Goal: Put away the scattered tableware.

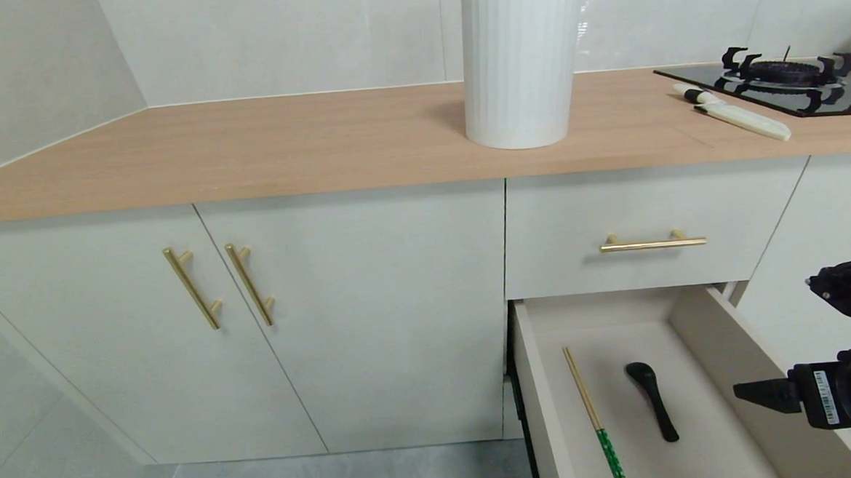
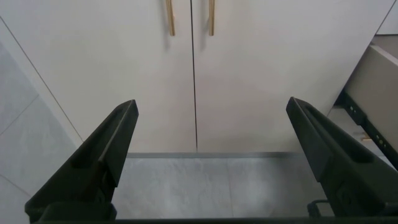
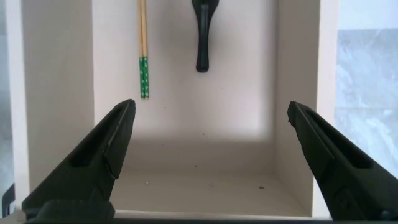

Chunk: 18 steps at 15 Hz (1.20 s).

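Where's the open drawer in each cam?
Head view: open drawer at lower right, below the shut drawer.
Left wrist view: its side beside the cabinet doors.
Right wrist view: seen from above, chopsticks and spoon inside.
Shared landmark: the chopsticks, also in the head view's drawer.

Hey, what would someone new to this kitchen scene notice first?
The open drawer at lower right draws the eye: green-tipped chopsticks and a black spoon lie side by side inside it. Above, a tall white ribbed container stands on the wooden counter, and a white knife lies by the gas stove.
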Tool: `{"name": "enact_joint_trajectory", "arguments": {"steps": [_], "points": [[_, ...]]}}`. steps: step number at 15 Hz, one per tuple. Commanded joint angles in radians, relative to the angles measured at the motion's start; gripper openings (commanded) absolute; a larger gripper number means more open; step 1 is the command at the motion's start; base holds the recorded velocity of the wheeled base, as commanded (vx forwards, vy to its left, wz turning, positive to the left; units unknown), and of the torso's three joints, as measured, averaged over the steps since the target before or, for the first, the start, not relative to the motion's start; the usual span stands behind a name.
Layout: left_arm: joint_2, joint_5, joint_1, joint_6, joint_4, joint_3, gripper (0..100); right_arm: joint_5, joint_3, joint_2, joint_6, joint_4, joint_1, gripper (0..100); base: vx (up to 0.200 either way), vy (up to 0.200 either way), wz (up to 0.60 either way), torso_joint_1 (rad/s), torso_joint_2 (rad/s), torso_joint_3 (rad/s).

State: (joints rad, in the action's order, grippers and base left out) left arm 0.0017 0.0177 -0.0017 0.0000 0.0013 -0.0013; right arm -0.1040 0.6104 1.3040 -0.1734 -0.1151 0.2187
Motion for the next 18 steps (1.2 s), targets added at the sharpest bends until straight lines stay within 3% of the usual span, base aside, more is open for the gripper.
{"name": "enact_joint_trajectory", "arguments": {"steps": [1,5,11,14,18], "points": [[0.001,0.001,0.0,0.0,0.0,0.001,100,0.0,-0.006,-0.011,0.0,-0.001,0.001,100,-0.2,0.0,0.0,0.007,0.01,-0.002],[0.0,0.001,0.0,0.0,0.0,0.0,100,0.0,-0.008,-0.003,0.005,-0.04,0.008,100,-0.2,0.0,0.0,-0.002,0.0,0.008],[0.0,0.001,0.0,0.0,0.0,0.001,100,-0.002,-0.035,0.078,-0.001,-0.136,0.182,100,0.0,0.0,0.0,0.0,0.0,0.0],[0.001,0.001,0.0,0.0,0.0,0.001,100,-0.003,-0.008,0.164,-0.012,-0.248,0.205,100,0.0,0.0,0.0,0.0,0.0,0.0],[0.0,0.001,0.0,0.0,0.0,0.001,100,-0.009,-0.005,0.239,-0.052,-0.236,0.206,100,0.0,0.0,0.0,0.0,0.0,0.0]]}}
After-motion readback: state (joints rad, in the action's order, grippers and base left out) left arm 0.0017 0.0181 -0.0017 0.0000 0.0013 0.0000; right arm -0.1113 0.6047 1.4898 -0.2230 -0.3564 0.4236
